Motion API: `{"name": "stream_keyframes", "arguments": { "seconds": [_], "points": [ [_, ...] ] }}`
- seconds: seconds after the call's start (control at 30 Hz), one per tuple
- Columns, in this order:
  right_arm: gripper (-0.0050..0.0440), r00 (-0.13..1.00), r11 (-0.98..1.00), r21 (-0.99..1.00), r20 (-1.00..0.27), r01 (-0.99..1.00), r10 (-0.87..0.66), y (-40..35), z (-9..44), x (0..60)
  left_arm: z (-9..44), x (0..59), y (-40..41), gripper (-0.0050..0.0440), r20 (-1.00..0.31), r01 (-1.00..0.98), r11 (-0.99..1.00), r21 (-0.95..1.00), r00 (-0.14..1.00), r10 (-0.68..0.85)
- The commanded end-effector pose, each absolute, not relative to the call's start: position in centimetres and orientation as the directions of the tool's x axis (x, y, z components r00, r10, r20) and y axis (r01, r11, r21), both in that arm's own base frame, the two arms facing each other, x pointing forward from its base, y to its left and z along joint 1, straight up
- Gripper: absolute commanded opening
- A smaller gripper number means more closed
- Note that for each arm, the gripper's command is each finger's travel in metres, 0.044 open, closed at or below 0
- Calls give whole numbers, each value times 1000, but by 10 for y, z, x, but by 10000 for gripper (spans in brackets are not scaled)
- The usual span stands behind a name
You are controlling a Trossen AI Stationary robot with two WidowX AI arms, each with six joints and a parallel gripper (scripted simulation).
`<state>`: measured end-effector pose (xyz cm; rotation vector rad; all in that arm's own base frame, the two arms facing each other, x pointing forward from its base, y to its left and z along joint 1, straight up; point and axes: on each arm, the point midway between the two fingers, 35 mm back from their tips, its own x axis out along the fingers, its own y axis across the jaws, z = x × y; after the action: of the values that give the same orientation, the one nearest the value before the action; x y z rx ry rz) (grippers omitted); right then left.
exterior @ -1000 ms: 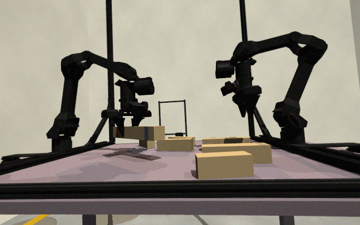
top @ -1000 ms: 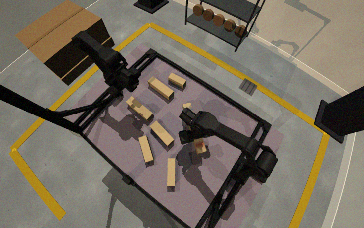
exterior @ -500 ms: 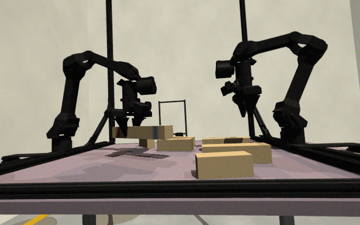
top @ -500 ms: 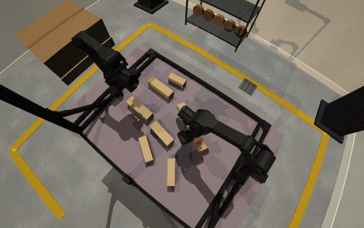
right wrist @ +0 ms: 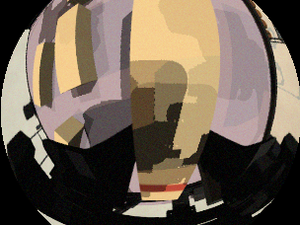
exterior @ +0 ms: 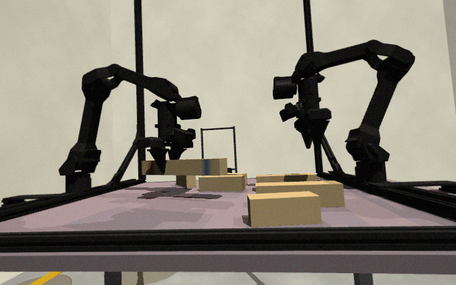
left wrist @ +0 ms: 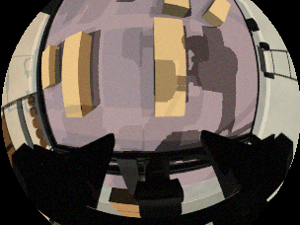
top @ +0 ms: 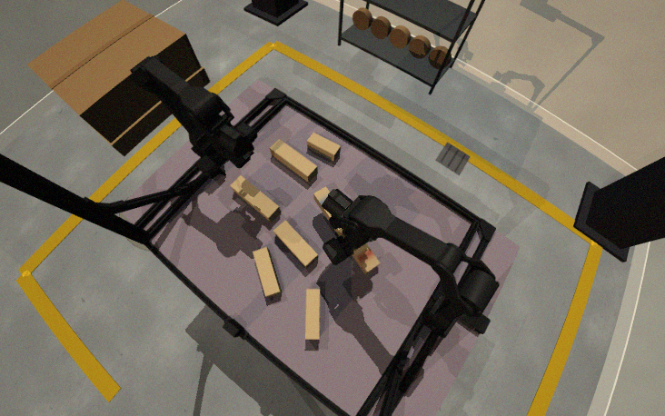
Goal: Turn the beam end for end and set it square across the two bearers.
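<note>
Exterior view: right end effector [top: 340, 231] [exterior: 169, 165] [right wrist: 171, 130] gripping long tan wooden beam [top: 366, 260] [exterior: 188, 167] [right wrist: 173, 39] aloft; turning, probably; next, square up, lower; left end effector [top: 213, 165] [exterior: 311, 146] [left wrist: 158, 134] wide.

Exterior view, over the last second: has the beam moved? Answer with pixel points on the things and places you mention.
Yes: the blue-banded end of the beam [top: 366, 259] [exterior: 188, 167] [right wrist: 173, 39] has swung picture-right, towards the thin dark frame's right post [exterior: 235, 147].
</note>
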<state>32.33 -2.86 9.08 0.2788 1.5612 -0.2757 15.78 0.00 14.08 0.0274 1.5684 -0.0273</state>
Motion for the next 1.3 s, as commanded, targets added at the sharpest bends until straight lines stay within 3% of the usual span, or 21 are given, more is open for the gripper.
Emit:
{"name": "stream_keyframes", "arguments": {
  "seconds": [0.0, 1.27],
  "points": [
    [0, 0, 953, 0, -1000, 303, 0, -31, 93, 331, 141, 157, 0, 440, -1000, 38, 999, 0, 0, 0],
    [0, 0, 994, 0, -1000, 106, 0, -42, 93, 367, 141, 157, 0, 440, -1000, 38, 999, 0, 0, 0]
  ]
}}
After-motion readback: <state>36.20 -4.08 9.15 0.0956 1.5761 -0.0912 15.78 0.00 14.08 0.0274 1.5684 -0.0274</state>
